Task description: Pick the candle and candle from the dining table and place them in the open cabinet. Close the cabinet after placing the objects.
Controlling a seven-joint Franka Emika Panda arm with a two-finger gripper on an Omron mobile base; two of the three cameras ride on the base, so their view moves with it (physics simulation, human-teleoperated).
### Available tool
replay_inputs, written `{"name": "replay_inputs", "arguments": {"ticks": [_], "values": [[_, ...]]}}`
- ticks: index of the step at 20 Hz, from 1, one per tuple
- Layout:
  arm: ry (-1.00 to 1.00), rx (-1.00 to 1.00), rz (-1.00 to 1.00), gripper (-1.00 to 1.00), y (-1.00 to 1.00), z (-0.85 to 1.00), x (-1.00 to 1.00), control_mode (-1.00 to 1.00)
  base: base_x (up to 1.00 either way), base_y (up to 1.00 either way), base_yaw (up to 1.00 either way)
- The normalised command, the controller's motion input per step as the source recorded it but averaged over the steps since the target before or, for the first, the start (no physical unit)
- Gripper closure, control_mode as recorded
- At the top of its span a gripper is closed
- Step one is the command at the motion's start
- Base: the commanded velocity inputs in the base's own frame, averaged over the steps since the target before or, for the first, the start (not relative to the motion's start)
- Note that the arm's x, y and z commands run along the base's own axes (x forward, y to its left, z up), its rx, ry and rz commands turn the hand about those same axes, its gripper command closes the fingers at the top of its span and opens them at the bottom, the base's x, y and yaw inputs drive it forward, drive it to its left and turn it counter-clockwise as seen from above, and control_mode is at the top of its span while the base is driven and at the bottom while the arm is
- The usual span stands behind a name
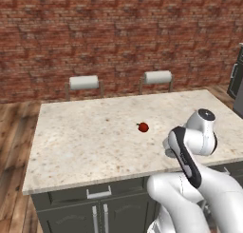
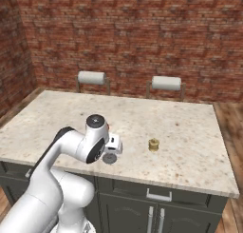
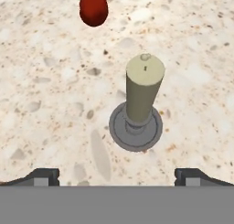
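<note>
On the tabletop both candles are still standing, so we are judging the task as barely begun: nothing is lifted, nothing is in the cabinet, and the closing of its door is still to come. We are hovering our hand above the near edge of the stone, and our jaws are standing wide apart with nothing between them, the two dark tips flanking the stick candle from above. That slim beige candle is sitting upright on its round grey disc, so we are reckoning it as the first pick.

Across the views we are getting different pieces. From the right base view we are seeing the squat yellowish candle out on the stone, apart from the arm, and the grey disc just under the wrist. From the left base view our own arm is covering both candles, and we are seeing the red fruit alone. Looking down from the hand, that fruit is lying beyond the stick candle, well apart from it.
</note>
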Motion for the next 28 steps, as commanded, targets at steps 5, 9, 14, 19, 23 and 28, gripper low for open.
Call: {"name": "replay_inputs", "arguments": {"ticks": [5, 9, 14, 19, 23, 28], "values": [[0.00, 0.00, 0.00, -1.00, -0.07, -0.13, 0.24, -1.00, 0.00, 0.00, 0.00], [0.00, 0.00, 0.00, -1.00, -0.09, -0.14, 0.22, -1.00, 0.00, 0.00, 0.00], [0.00, 0.00, 0.00, -1.00, -0.03, -0.20, 0.24, -1.00, 0.00, 0.00, 0.00], [0.00, 0.00, 0.00, -1.00, 0.00, -0.23, 0.21, -1.00, 0.00, 0.00, 0.00], [0.00, 0.00, 0.00, -1.00, 0.00, -0.24, 0.25, -1.00, 0.00, 0.00, 0.00], [0.00, 0.00, 0.00, 1.00, 0.00, -0.23, 0.24, -1.00, 0.00, 0.00, 0.00]]}}
